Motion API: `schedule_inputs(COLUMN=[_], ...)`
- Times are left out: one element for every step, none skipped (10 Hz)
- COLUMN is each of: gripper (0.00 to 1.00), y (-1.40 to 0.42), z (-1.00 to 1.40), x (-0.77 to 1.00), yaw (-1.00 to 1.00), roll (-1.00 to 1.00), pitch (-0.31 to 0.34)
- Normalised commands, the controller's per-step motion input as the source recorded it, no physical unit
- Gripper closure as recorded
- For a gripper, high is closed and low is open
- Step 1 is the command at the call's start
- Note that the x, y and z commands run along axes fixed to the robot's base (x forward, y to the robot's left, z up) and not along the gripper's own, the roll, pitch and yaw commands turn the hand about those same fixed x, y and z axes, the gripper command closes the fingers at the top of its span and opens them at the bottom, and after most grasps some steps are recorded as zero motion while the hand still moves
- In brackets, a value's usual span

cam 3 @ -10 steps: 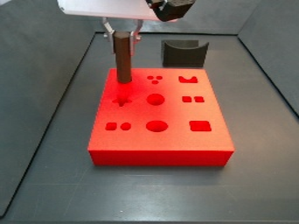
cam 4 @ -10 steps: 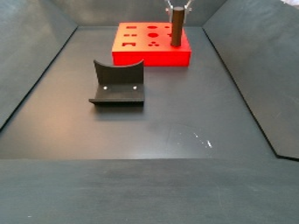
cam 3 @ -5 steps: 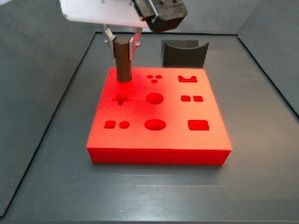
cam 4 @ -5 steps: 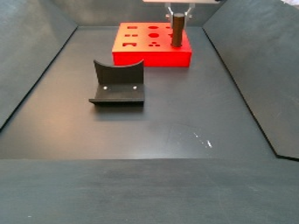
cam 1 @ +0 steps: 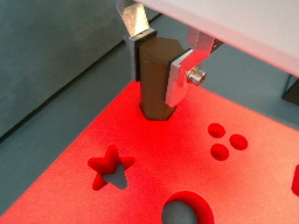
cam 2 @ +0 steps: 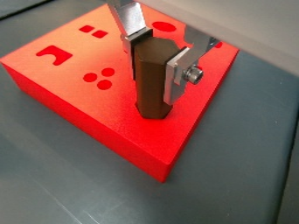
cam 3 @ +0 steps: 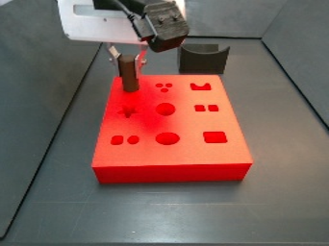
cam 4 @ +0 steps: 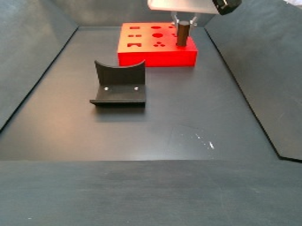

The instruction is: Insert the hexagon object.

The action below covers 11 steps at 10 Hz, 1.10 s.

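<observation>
Wrist views put you right on the gripper (cam 1: 163, 59), its silver fingers (cam 2: 177, 72) clamped on either flank of the hexagon object (cam 1: 156, 77), a slim reddish-brown peg held upright with its lower end sunk into the top face of the red block (cam 2: 93, 105). You can see in a wrist view that the peg meets the block near a corner, with a star-shaped hole (cam 1: 107, 166) and a trio of small round holes (cam 1: 225, 142) close by on the same face (how deep the peg sits cannot be told). Look to a side view and the gripper (cam 3: 129, 53) hangs over the block (cam 3: 167, 154) at about 11 o'clock of its top, the peg (cam 3: 129, 73) showing short beneath it. Beyond the block, at 12 o'clock, stands the dark fixture (cam 3: 203, 57), well apart from the peg; the opposite side view shows that fixture (cam 4: 118, 85) alone on the dark floor (cam 4: 177, 132).
</observation>
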Motion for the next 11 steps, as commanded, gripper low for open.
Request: schedule_inputs(gripper=[1.0, 1.0, 1.0, 1.0, 1.0, 1.0, 1.0, 1.0, 1.0, 1.0, 1.0], y=[-0.08, -0.06, -0.02, -0.02, 0.0, 0.0, -0.08, -0.13, -0.09, -0.09, 0.0], z=[-0.9, -0.83, -0.75, -0.23, -0.05, -0.45, -0.82, -0.87, -0.76, -0.71, -0.06], x=[-0.04, -0.07, -0.09, -0.07, 0.0, 0.0, -0.15, -0.19, -0.26, -0.17, 0.0], yaw=[-0.02, 0.0, 0.01, 0.0, 0.0, 0.57, 0.53, 0.51, 0.45, 0.23, 0.0], roll=[0.23, 0.25, 0.26, 0.16, 0.0, 0.07, 0.21, 0.21, 0.24, 0.23, 0.0], pitch=[-0.076, -0.109, -0.143, -0.076, 0.0, -0.079, -0.1, 0.0, 0.0, 0.07, 0.007])
